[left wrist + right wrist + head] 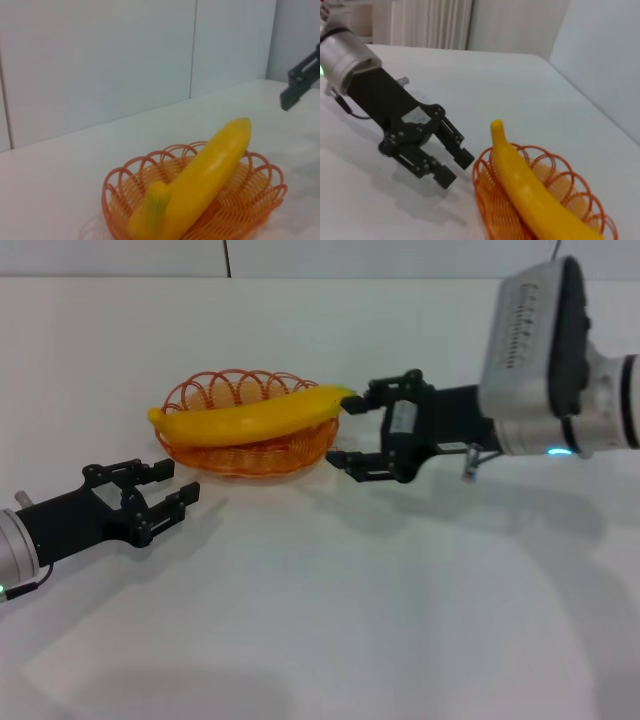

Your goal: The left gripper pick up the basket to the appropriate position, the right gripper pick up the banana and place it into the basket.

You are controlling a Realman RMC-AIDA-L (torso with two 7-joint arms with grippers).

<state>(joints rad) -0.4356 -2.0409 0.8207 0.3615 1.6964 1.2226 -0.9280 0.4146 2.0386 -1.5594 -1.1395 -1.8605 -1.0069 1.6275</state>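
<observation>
We are looking at a task that, by our judgement, is nearly finished: the banana [255, 416] is lying across the basket [247, 453], resting on its scalloped rim with both ends overhanging a little, and neither claw is gripping anything. The right gripper [351, 430] is sitting just beside the banana's right end, its two fingers spread with one above and one below that tip — released, not clenched, and we cannot tell whether a finger is brushing the fruit. The left gripper [170, 486] is hovering low over the table [400, 620] near the basket's left front, apart from it, fingers likewise parted and empty; the right wrist view is showing it [451, 164] close to the wire rim but not touching. What is left, as we read it, is only for the right arm to draw back, and perhaps for the banana to settle deeper, since it is perching on the rim rather than nestling in the bowl. As for materials, the basket is a shallow oval of translucent orange wire, looped into open arches around the edge and wound in finer rings toward the floor — light and springy-looking, likely to slide on the smooth white table. The banana is smooth, glossy, bright yellow, gently curved, with a greenish stem end visible in the left wrist view [150, 210].
</observation>
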